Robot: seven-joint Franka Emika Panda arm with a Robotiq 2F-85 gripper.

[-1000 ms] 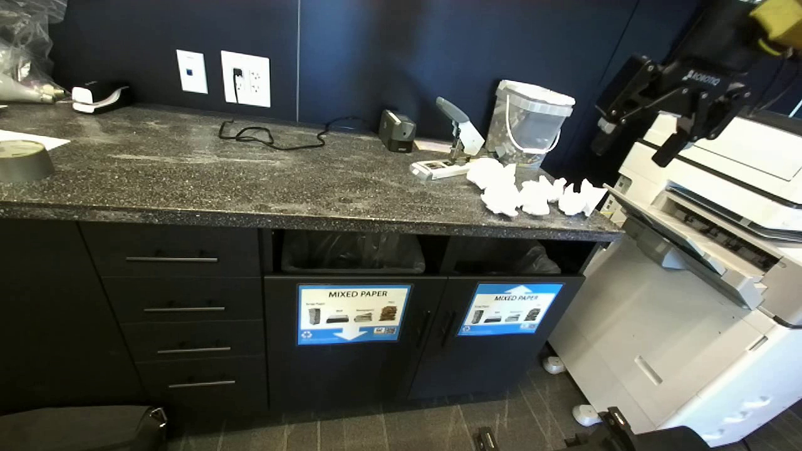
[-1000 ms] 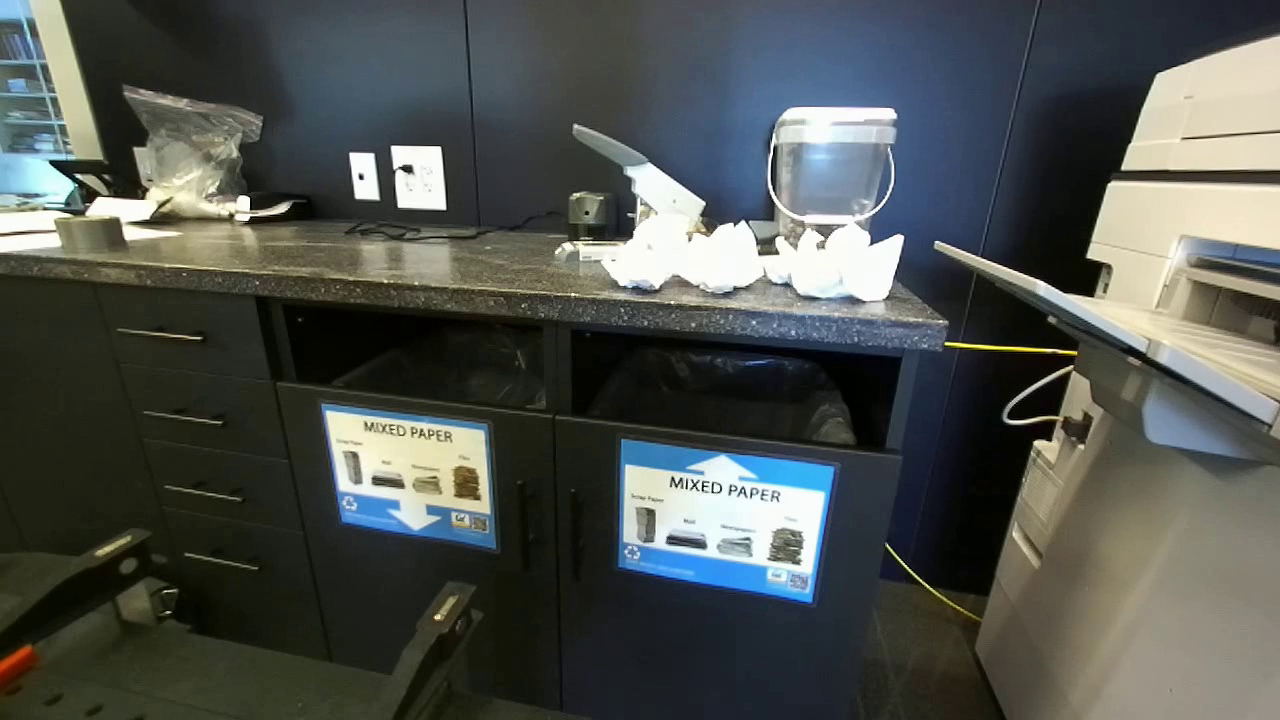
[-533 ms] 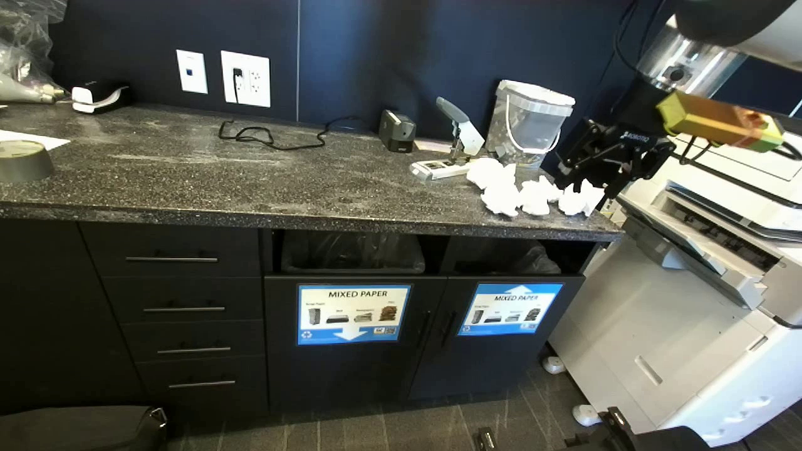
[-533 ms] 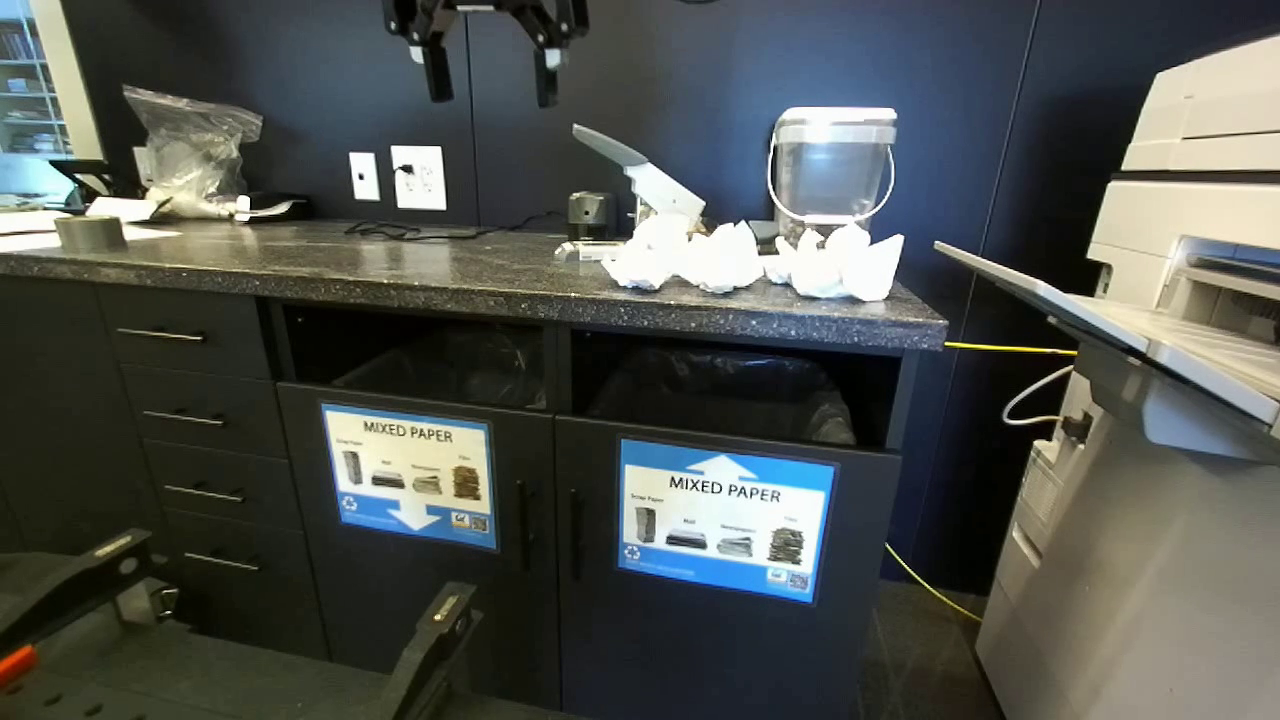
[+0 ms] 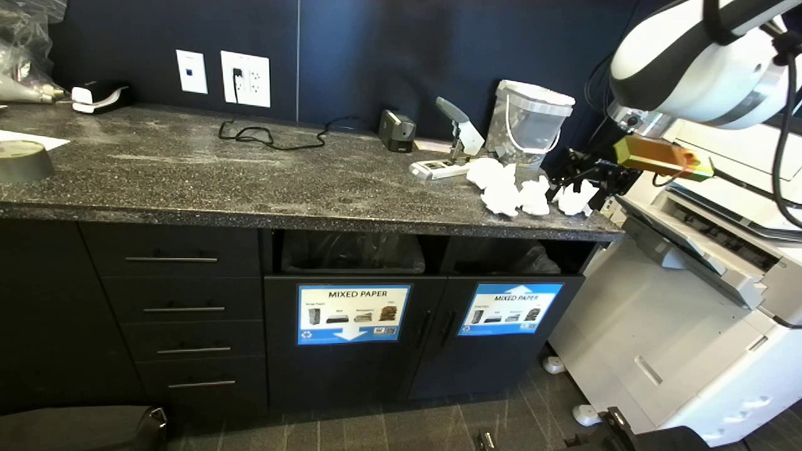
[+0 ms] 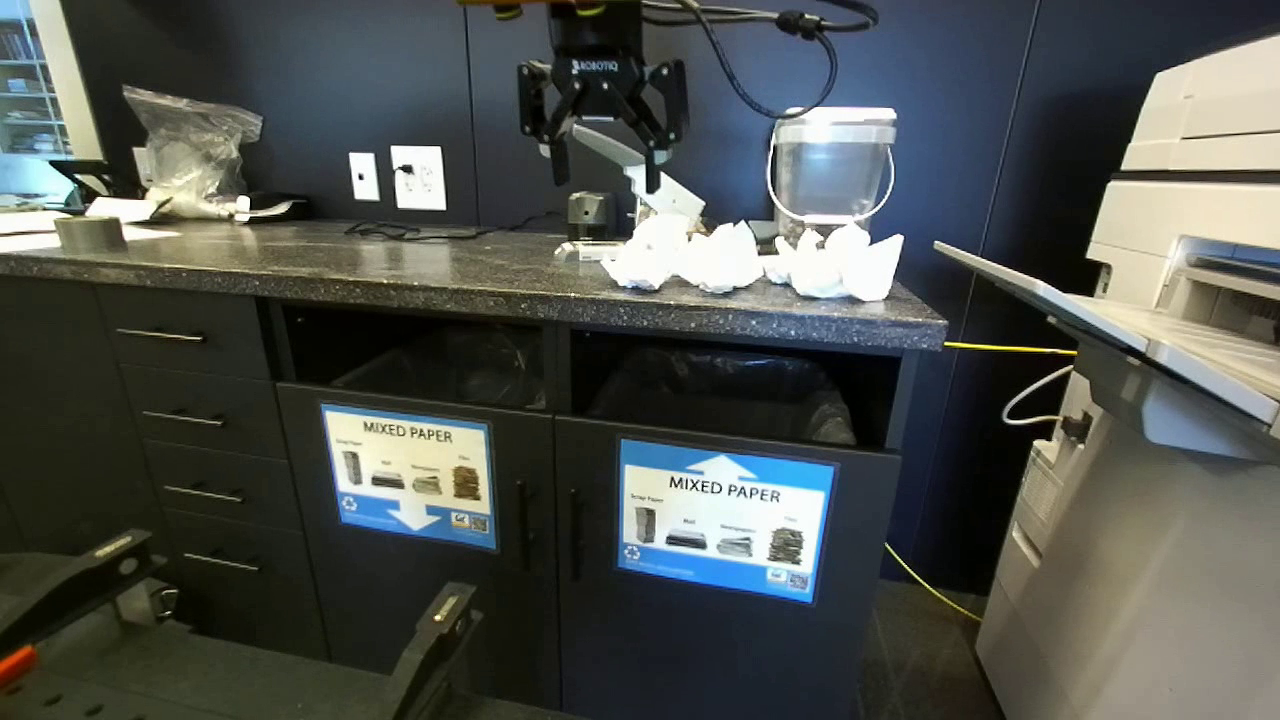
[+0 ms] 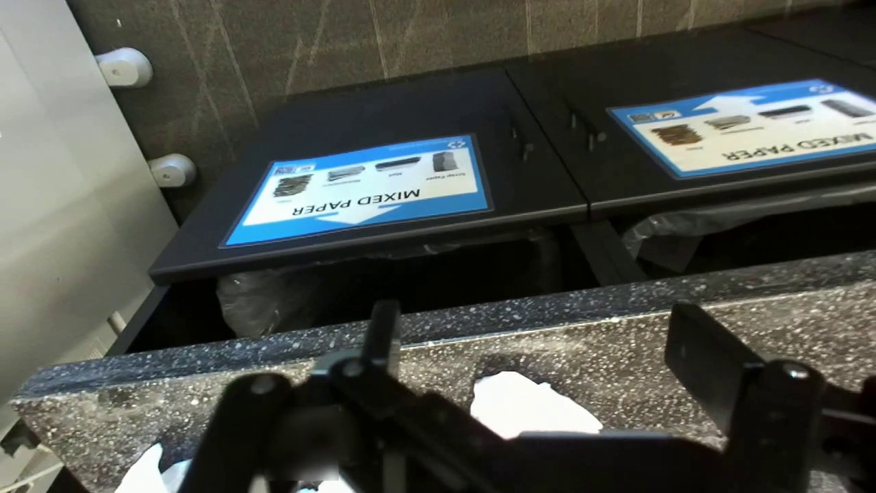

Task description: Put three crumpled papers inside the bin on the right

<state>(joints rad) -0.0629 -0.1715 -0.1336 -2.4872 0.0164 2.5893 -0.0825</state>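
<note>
Several crumpled papers lie bunched near the right end of the counter: in an exterior view a left wad [image 6: 645, 255], a middle wad [image 6: 722, 258] and a wad at the right [image 6: 868, 268]. My gripper [image 6: 606, 178] points down, open, above and near the left wad in that view. In the wrist view a white wad [image 7: 527, 407] shows low between the wide-spread fingers [image 7: 705, 363], apart from them. Another exterior view has the gripper overlapping the right-hand wad [image 5: 575, 199]. Below the counter stands the bin [image 6: 700, 640] on the right, its slot open above a blue-and-white sign [image 6: 725, 520].
Close behind the papers stand a stapler [image 5: 460, 128] and a translucent bucket [image 5: 531, 122]. A similar bin [image 6: 420, 590] adjoins on the left. The counter's front edge [image 6: 740, 318] overhangs both slots. A printer [image 5: 677, 326] flanks the counter's right end.
The arm has swung leftward and down toward the papers in an exterior view. Where the gripper was out of view a second ago, it has come down from the top. It stays open.
</note>
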